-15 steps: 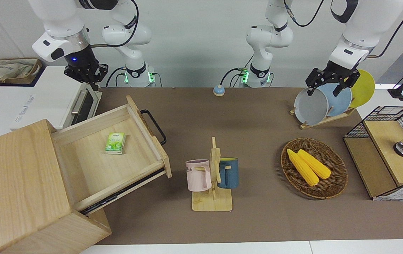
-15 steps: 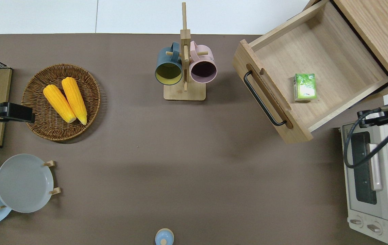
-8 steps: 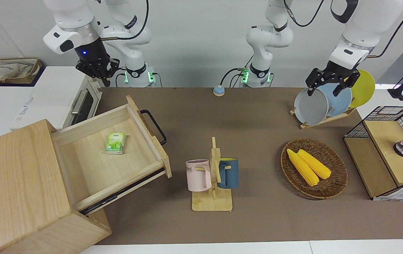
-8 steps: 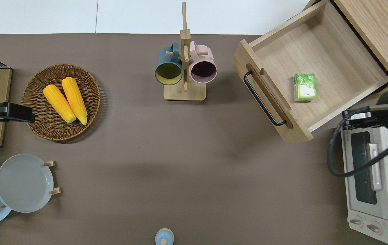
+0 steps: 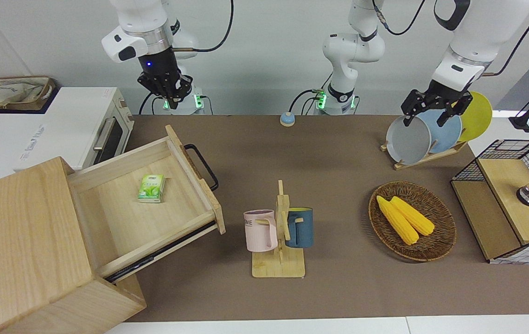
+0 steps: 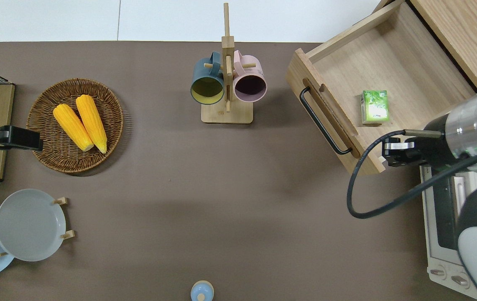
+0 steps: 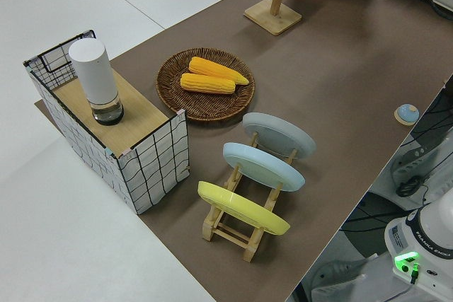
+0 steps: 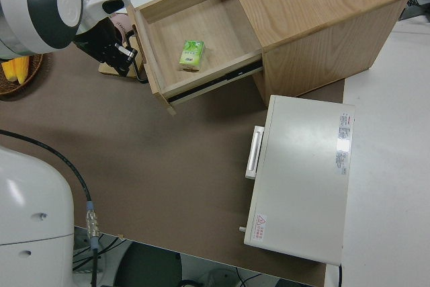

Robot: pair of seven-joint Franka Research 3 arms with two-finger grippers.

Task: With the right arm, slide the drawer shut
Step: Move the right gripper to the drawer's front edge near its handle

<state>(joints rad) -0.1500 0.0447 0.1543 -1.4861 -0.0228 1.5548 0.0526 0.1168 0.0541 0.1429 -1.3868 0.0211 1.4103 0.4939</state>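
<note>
1. Looking nearest the robots, you see the white toaster oven (image 6: 447, 225) at the right arm's end of the table, with the right arm's white link across it in the overhead view.
2. Your right arm's black two-finger gripper (image 5: 168, 92) hangs in the air over the nearer end of the drawer front; its fingers are pressed together.
3. Your left arm is parked, its black gripper (image 5: 435, 107) spread apart.
4. Farther out, the wide shallow light-wood drawer (image 6: 393, 67) stands pulled well out of the big pale wooden cabinet (image 5: 18, 232), with the black metal loop handle (image 6: 322, 121) untouched.
5. On the drawer floor you see a small green packet (image 6: 375, 107), lying flat.
</note>
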